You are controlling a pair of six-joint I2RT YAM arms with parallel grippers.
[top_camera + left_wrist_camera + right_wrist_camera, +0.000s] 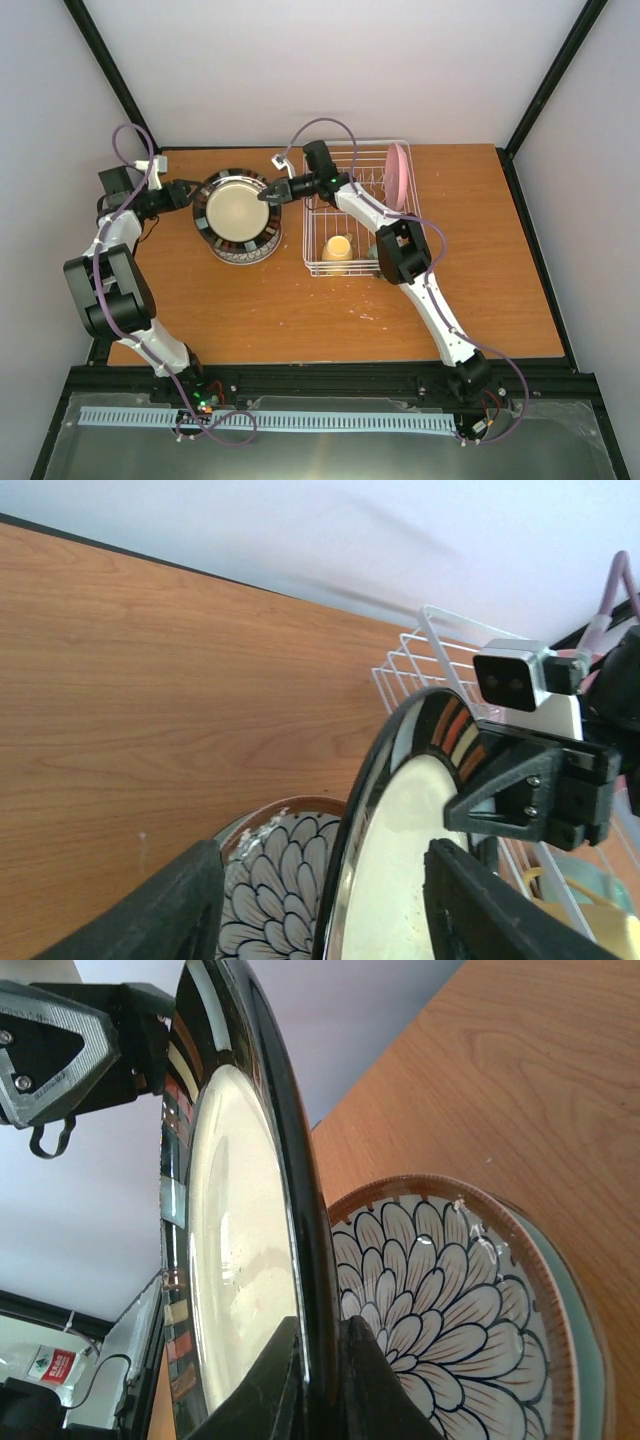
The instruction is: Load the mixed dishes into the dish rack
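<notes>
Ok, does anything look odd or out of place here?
Only the black-rimmed plate: it hangs above the petal-patterned plate, pinched at one rim by the right fingers, while the left fingers stand open around the opposite rim. Nothing spilled or broken.

- Overhead view: bright, even light from above; the tabletop carries only soft, short shadows.
- Left wrist view: the black-rimmed plate mirrors bright streaks — the left tool is dark and blurred; a faint grey shadow smears the wall.
- Right wrist view: glare runs along the plate's rim — the right tool is out of focus.
</notes>
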